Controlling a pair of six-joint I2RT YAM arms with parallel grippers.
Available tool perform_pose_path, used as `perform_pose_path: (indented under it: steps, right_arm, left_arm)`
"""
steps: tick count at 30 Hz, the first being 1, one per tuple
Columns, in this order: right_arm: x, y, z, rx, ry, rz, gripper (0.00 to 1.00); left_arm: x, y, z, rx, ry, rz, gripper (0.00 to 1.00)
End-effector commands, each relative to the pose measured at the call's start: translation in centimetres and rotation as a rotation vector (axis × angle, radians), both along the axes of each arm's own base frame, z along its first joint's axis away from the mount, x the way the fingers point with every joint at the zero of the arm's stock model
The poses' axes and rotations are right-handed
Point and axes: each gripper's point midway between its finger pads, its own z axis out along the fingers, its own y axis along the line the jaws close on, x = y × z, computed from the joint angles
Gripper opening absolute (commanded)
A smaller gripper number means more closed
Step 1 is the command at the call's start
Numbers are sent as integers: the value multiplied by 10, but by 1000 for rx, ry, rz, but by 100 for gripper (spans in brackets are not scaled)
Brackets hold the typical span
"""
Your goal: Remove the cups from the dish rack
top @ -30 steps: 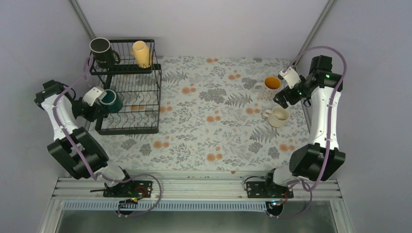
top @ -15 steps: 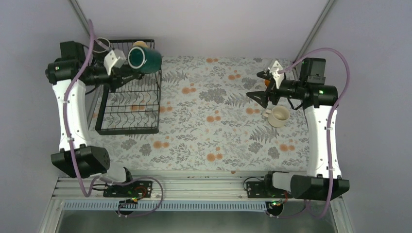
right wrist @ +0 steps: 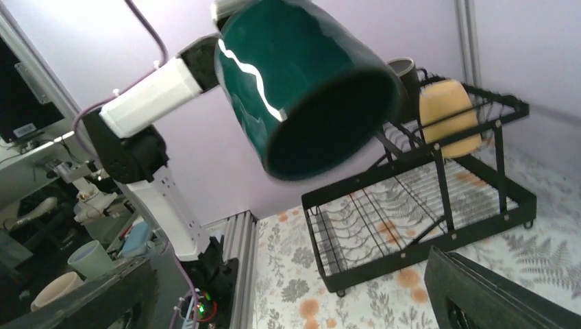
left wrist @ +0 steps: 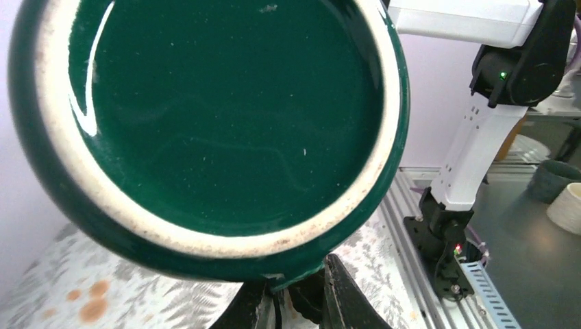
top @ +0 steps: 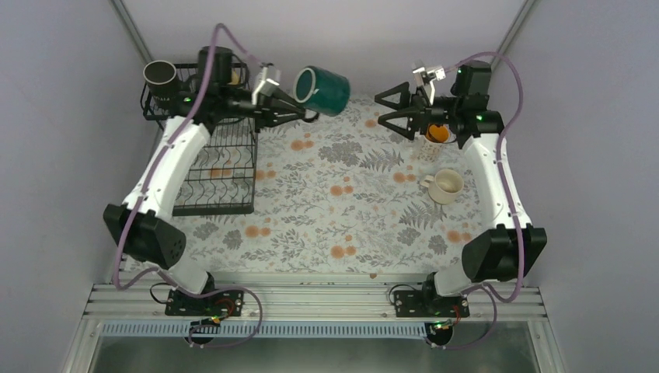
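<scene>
My left gripper (top: 293, 109) is shut on the dark green mug (top: 324, 88) and holds it on its side in the air, right of the dish rack (top: 221, 167). In the left wrist view the mug's base (left wrist: 205, 123) fills the frame above my fingers (left wrist: 342, 295). My right gripper (top: 392, 109) is open and empty, facing the mug (right wrist: 301, 89) from the right with a gap. The black mug (top: 159, 74) and the yellow tumbler (right wrist: 445, 116) are on the rack's upper shelf. The cream mug (top: 445, 185) and the cup with orange inside (top: 437, 133) stand on the table at right.
The rack (right wrist: 411, 226) stands at the back left of the flower-patterned mat (top: 342, 210); its lower tier holds no cups. The walls close in at the back and both sides. The left arm stretches across the rack's top.
My left arm has lifted the green mug out of the rack and swung it right, past the rack's edge. My right gripper has risen and moved back-left toward it, jaws open.
</scene>
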Motion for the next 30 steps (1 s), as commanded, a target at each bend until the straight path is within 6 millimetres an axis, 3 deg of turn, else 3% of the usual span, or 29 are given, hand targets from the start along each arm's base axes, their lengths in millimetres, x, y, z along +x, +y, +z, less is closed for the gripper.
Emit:
perform_pose_path:
  steps: [1,6,14,18,24,30]
  right_arm:
    - [-26,7,45,53,-60,143,100]
    - [-15,20,40,56,-2,184,100]
    - [-24,28,38,53,8,200,100]
    - [-31,25,49,55,-54,169,100]
    - [-41,17,62,49,-107,95,100]
    - [-20,5,55,26,-93,3,100]
  left_arm:
    - [1,-39,14,-42,-82,-102,2]
    - [11,-53,12,-55,-40,-152,2]
    - [20,-72,21,-86,-48,-229,2]
    - [24,-76,18,-82,-36,-236,2]
    - [28,-63,11,-68,-56,-212,2]
    - [21,-50,25,-76,-93,-196,3]
